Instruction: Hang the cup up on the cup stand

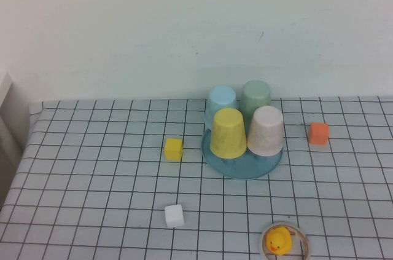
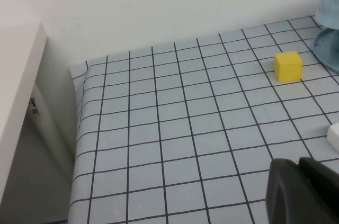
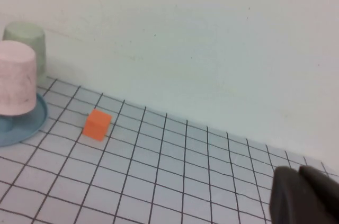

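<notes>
My high camera: raised, angled down. Both wrist cameras: low, near the table; each shares the cup stand (image 1: 242, 163) edge with it.

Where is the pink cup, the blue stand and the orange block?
pale pink plastic cup (image 1: 266, 131), high view, middle of its side wall.
round teal-blue cup stand (image 1: 245, 169), high view, bare front rim of dish.
small orange cube (image 1: 319, 133), high view, its front face.
</notes>
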